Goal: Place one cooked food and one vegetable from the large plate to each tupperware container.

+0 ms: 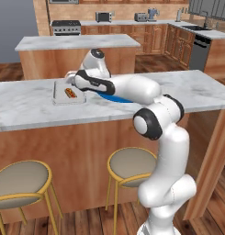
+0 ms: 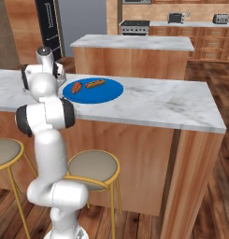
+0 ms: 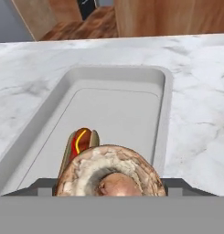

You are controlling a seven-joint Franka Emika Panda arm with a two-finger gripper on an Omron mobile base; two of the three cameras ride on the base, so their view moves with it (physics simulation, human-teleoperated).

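gripper [image 3: 111, 194] clenched on the mushroom [image 3: 111, 171] above the tray [image 3: 164, 114]; released here it could land on the hot dog [image 3: 79, 142] and roll off

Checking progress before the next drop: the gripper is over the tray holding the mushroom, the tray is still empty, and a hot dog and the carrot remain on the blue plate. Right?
Not quite: the tray is not empty. The hand view shows a hot dog already lying in it, beside the mushroom at the gripper. The rest holds: the right base view shows the other hot dog and the carrot on the blue plate.
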